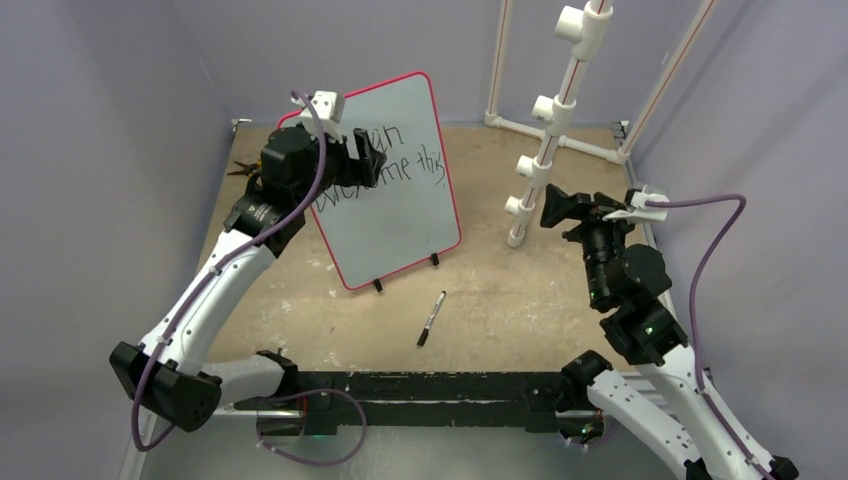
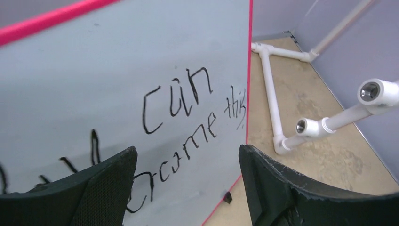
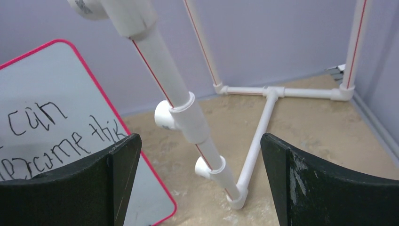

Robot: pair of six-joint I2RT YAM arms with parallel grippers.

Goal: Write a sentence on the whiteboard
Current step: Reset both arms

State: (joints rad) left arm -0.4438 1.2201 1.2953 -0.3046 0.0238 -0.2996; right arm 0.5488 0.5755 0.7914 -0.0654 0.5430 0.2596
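The whiteboard stands tilted on small black feet at the back left, with a red-pink rim. The sentence is black handwriting in two lines; "can" and "come this" are readable, and its left part is hidden behind my left arm. My left gripper hovers just in front of the writing, open with nothing between its fingers. A black marker lies on the table in front of the board. My right gripper is open and empty at the right, facing the pipe stand.
A white PVC pipe stand with side stubs rises right of the board, close to my right gripper; its pole shows between the right fingers, farther off. Its base pipes run along the back right corner. Purple walls enclose the table.
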